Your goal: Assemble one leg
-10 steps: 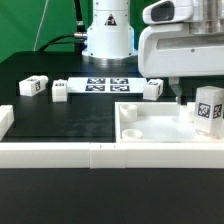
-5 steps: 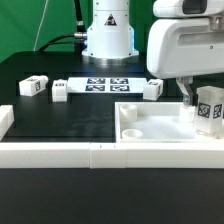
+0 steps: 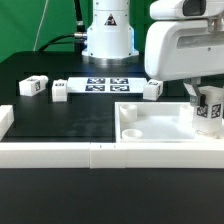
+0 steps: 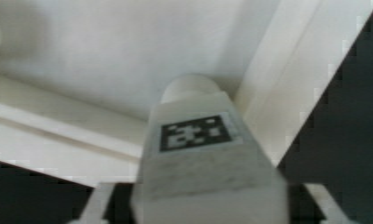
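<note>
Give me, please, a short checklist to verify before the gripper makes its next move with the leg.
1. The leg stands upright on the square piece: ok.
2. The gripper straddles the leg, tag facing the wrist camera: ok.
3. The fingers are pressed firmly on the leg: cannot tell.
4. The leg sits over a corner hole: cannot tell.
5. The three other legs lie apart from the gripper: ok.

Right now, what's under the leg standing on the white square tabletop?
The leg stands upright on the white square tabletop, toward the exterior view's right. Its foot covers the contact spot, so whether a corner hole lies beneath cannot be seen.
</note>
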You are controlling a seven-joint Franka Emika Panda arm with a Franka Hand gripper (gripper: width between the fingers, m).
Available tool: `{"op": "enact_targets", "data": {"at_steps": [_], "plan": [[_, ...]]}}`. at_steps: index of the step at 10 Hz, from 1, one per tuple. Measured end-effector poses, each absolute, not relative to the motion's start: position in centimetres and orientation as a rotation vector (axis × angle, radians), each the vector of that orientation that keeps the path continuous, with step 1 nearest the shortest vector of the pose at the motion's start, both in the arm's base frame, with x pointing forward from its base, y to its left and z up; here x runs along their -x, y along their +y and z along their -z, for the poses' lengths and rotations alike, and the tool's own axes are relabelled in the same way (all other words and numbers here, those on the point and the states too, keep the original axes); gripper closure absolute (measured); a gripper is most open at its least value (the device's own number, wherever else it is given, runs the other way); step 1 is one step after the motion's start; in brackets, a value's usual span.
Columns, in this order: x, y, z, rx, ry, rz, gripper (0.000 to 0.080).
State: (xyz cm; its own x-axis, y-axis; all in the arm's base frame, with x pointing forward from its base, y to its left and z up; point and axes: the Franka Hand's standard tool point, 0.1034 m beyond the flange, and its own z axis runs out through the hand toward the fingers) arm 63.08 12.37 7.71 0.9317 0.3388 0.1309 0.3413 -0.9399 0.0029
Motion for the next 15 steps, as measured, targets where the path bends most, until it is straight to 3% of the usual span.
{"op": "enact_targets", "data": {"at_steps": [3,10,15], "plan": [[-63.08,12.36,-7.69,3.074,-0.485,0.201,0.0510],[-63.09,11.90,-7.52,2.921,0.896,0.169,0.0509],[-63.07,11.66,-7.47,2.654,1.438,0.120,0.0509]]}}
